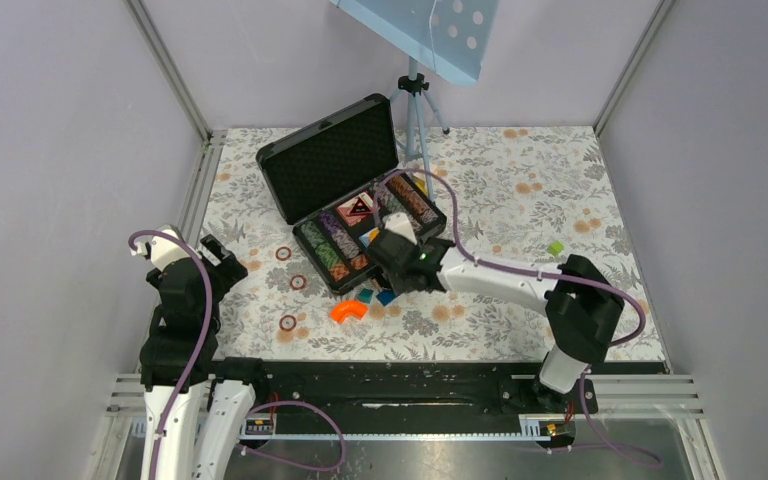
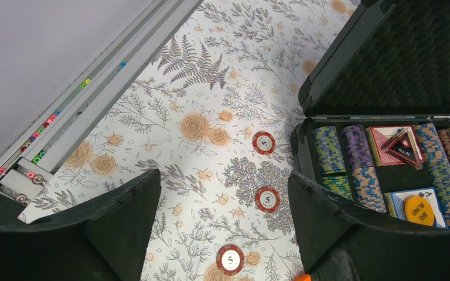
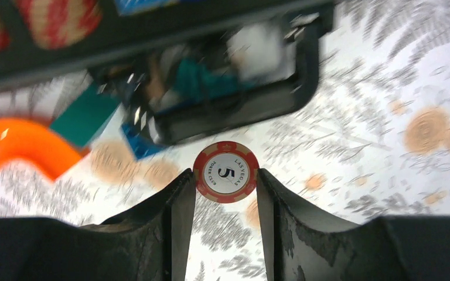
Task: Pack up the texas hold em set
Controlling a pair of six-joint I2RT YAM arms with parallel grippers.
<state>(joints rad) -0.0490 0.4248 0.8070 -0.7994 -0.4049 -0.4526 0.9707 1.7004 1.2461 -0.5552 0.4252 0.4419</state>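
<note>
The black briefcase (image 1: 332,160) lies open at mid-table, foam lid (image 2: 404,52) raised. Rows of striped chips (image 2: 351,158), a red deck (image 2: 387,140) and a blue deck (image 2: 399,202) fill it. My right gripper (image 1: 392,262) hangs at the case's front edge, shut on a red "5" poker chip (image 3: 225,172) pinched edgewise at its fingertips (image 3: 186,181). Three loose red chips (image 1: 283,254) (image 1: 298,282) (image 1: 287,322) lie left of the case. My left gripper (image 2: 222,175) is open off to the left of them, high over the table's left edge, nothing between its fingers.
An orange curved piece (image 1: 348,311), a teal block (image 1: 365,296) and a blue block (image 1: 387,297) lie just in front of the case. A small green block (image 1: 556,247) sits to the right. A tripod (image 1: 415,110) stands behind the case. Frame rails border the floral mat.
</note>
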